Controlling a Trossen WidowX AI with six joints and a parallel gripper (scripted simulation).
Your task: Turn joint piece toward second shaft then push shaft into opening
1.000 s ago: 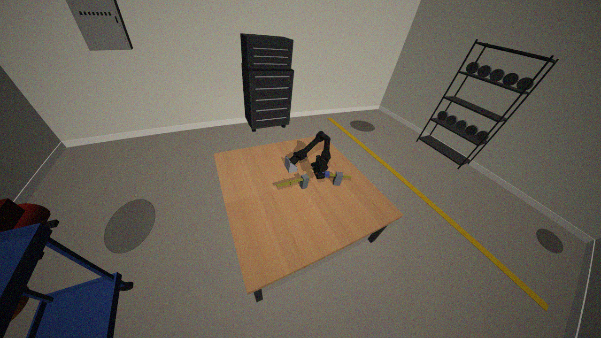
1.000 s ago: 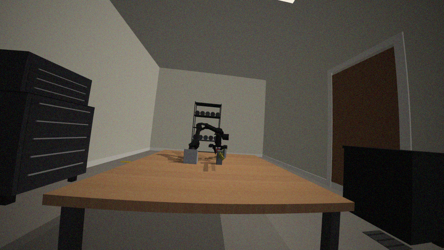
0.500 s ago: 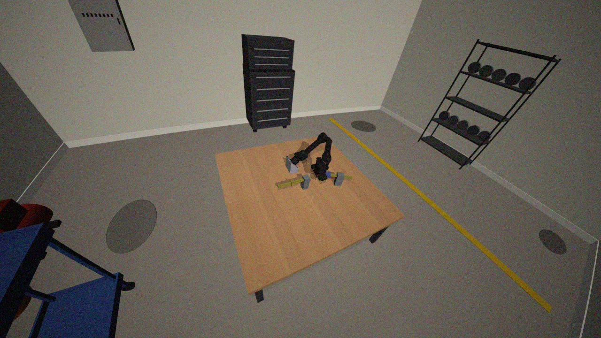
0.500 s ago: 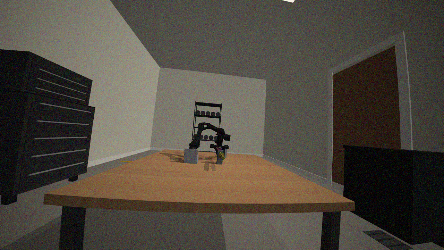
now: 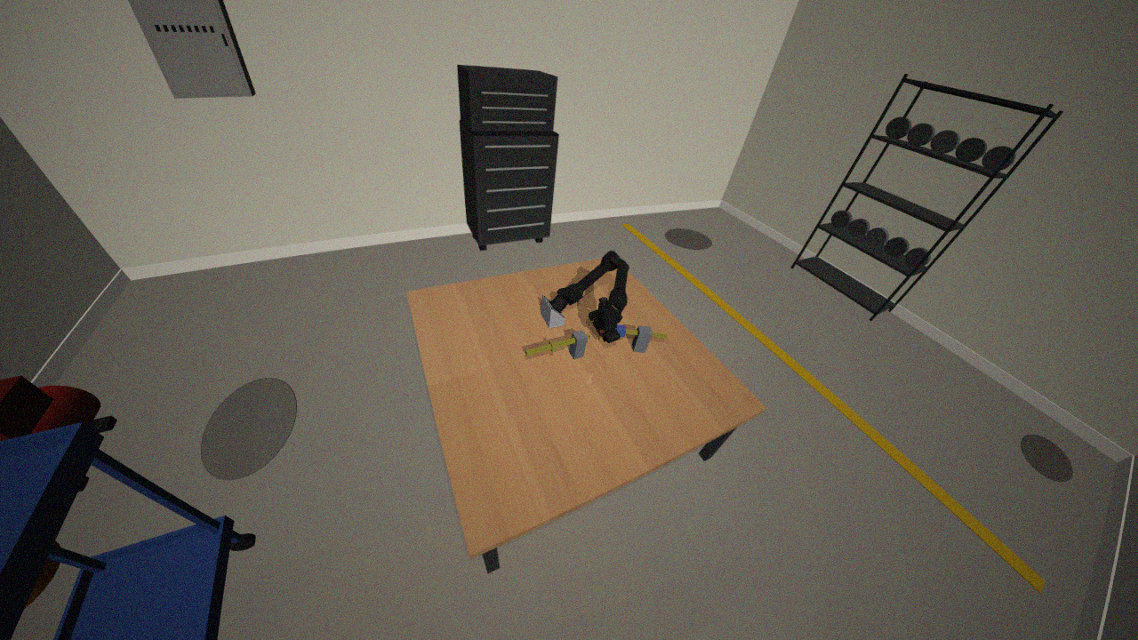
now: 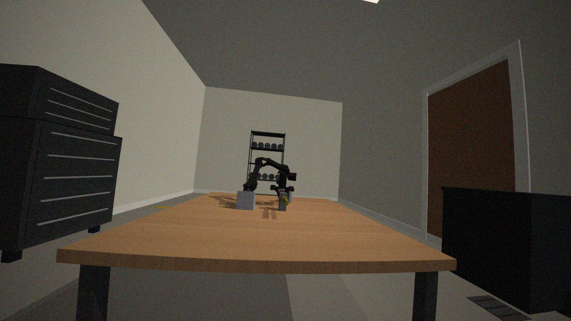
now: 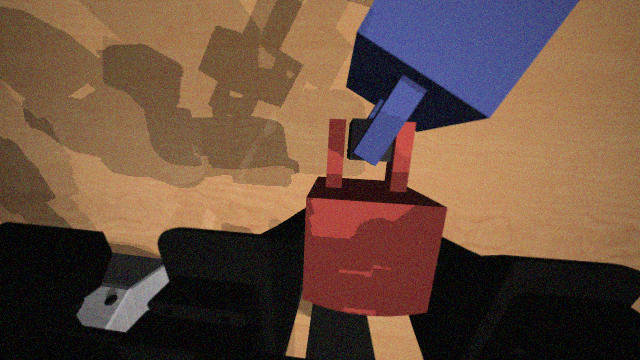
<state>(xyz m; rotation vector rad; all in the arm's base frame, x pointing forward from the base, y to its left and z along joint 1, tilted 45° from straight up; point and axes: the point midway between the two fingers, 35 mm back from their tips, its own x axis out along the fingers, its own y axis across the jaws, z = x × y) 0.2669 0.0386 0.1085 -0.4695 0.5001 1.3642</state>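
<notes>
Gripping red, square, two-pronged joint piece [image 7: 375,250] with black claw [image 5: 610,334] [image 6: 281,188] [image 7: 349,211], above wooden tabletop [image 5: 556,437] [image 6: 255,239], between grey upright blocks [image 5: 578,344] [image 6: 282,204]. Hinged at an angle to blue square piece [image 5: 621,329] [image 7: 465,50].

- We see one black arm [image 5: 589,280] [image 6: 272,162], its foot nearer the table's far edge than the near one.
- We trace its raised elbow bend, then the forearm descending toward the wrist [image 5: 606,312] [image 6: 282,176].
- We find the gripper [image 5: 612,332] [image 6: 281,189] [image 7: 349,211] low, toward the right edge in the top view, fingers clamped, partly parted.
</notes>
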